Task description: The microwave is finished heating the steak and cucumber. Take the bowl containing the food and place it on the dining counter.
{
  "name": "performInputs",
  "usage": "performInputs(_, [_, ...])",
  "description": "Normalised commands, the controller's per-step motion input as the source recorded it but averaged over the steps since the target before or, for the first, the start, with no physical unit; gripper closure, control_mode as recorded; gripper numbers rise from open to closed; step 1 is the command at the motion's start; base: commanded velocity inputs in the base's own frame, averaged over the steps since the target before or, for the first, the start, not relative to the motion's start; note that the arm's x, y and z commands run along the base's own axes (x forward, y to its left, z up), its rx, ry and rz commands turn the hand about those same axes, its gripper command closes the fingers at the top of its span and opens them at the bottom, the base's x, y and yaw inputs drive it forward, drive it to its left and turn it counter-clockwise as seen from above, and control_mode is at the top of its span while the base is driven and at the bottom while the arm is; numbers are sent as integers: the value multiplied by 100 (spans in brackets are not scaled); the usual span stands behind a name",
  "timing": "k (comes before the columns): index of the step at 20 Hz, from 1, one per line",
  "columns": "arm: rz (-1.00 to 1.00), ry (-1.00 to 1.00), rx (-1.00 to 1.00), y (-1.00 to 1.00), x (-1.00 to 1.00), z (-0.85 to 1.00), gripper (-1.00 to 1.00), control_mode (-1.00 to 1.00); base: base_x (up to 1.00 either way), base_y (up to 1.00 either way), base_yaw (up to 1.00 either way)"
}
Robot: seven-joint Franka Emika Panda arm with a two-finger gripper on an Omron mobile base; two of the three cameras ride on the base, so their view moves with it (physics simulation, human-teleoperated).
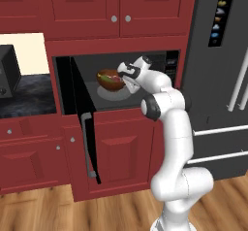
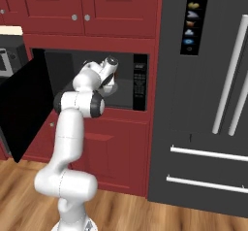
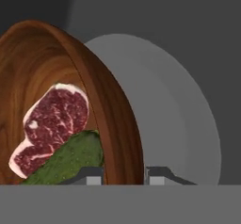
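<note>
Wood-brown, the bowl [image 3: 70, 77] sits inside the open microwave [image 1: 160, 62], just above the grey turntable plate [image 3: 183, 119], with the steak [image 3: 54, 124] and the cucumber [image 3: 70, 159] in it. The gripper [image 3: 123, 175] reaches in from the right — its fingertips [image 3: 94, 176] straddle the bowl's near rim, one inside, one outside, clenched on it. The microwave door [image 1: 80, 123] stands swung open to the left.
</note>
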Motion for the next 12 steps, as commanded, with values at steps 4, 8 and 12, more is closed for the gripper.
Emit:
performInputs(4, [0,0,0,2,-30,-3,100,-100,0,0,0])
performInputs(8, [0,0,0,11,-45,-9,100,-100,0,0,0])
performInputs(12, [0,-10,2,2,-67,-1,100,-100,0,0,0])
